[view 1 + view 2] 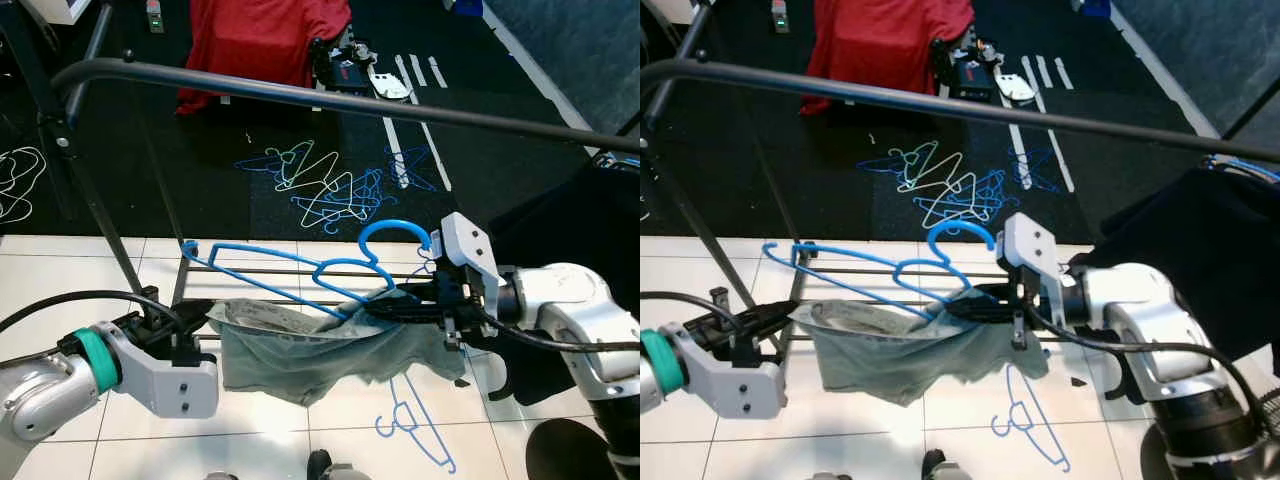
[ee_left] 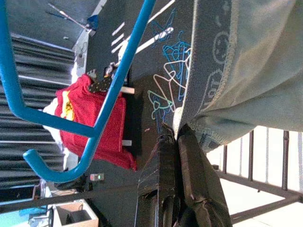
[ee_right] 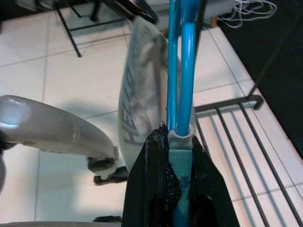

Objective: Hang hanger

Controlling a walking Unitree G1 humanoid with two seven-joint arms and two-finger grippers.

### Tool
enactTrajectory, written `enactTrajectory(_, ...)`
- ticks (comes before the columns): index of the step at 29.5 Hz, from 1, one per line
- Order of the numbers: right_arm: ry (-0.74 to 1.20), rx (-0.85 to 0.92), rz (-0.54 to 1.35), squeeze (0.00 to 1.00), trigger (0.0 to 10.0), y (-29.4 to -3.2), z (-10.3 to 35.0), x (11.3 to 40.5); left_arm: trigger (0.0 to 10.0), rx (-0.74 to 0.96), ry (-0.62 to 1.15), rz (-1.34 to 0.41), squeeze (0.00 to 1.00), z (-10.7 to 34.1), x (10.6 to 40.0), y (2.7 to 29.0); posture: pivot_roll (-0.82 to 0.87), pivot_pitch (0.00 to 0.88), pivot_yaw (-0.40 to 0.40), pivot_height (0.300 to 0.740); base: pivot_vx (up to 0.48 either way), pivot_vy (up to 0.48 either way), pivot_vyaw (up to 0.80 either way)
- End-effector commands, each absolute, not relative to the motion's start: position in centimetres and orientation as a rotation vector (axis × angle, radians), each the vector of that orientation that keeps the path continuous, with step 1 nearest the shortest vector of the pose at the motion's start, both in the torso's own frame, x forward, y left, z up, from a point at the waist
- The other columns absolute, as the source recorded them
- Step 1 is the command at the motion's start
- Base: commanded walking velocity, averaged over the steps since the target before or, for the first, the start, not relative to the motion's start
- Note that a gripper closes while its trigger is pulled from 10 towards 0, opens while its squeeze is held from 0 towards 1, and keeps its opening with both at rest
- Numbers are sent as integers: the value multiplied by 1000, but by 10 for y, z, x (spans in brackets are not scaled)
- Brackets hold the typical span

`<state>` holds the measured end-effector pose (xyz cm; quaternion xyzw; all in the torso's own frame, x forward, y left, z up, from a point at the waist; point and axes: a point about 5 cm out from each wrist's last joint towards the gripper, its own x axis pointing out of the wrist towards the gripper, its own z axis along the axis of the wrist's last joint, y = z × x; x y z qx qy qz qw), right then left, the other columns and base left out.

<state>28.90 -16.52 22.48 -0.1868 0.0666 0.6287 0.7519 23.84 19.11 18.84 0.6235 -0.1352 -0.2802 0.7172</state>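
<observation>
A blue plastic hanger [image 1: 300, 265] is only partly in a grey-green garment [image 1: 320, 350] below the dark rail [image 1: 330, 98] of a clothes rack. My right gripper [image 1: 385, 305] is shut on the hanger's lower bar together with the cloth, just under the hook [image 1: 395, 232]; the right wrist view has the blue bars [image 3: 182, 71] running out from between its fingers [image 3: 147, 189]. My left gripper [image 1: 200, 322] pinches the garment's left hem; its fingers [image 2: 189, 179] close on the printed waistband [image 2: 213, 71] in the left wrist view.
The rack's low wire shelf [image 1: 260, 272] lies behind the garment. Several loose hangers [image 1: 330, 185] are scattered on the dark carpet, and one blue hanger [image 1: 415, 425] lies on the white tiles. A red cloth [image 1: 260, 40] hangs at the back. Dark clothing [image 1: 1200, 250] hangs at right.
</observation>
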Motion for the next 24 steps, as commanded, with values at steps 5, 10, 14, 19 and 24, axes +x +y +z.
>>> enactTrajectory(5, 185, -417, 1439, 0, 10000, -166, 222, 279, 10000, 1384, -280, -639, 0, 181, 236, 192, 2, 177, -47, 740, 0, 0, 0)
enactTrajectory(10, 234, -420, 1454, 0, 10000, -170, 214, 272, 10000, 1415, -264, -611, 0, 186, 235, 203, 5, 181, -56, 740, 0, 0, 0)
enactTrajectory(14, 244, -412, 1456, 0, 10000, -170, 211, 269, 10000, 1436, -254, -581, 0, 191, 234, 212, 8, 183, -59, 740, 0, 0, 0)
enactTrajectory(19, 248, -410, 1459, 0, 10000, -168, 209, 272, 10000, 1441, -253, -580, 0, 194, 228, 215, 28, 181, -63, 740, 0, 0, 0)
enactTrajectory(24, 253, -429, 1450, 0, 10000, -168, 208, 276, 10000, 1455, -232, -591, 0, 192, 221, 220, 31, 179, -65, 740, 0, 0, 0)
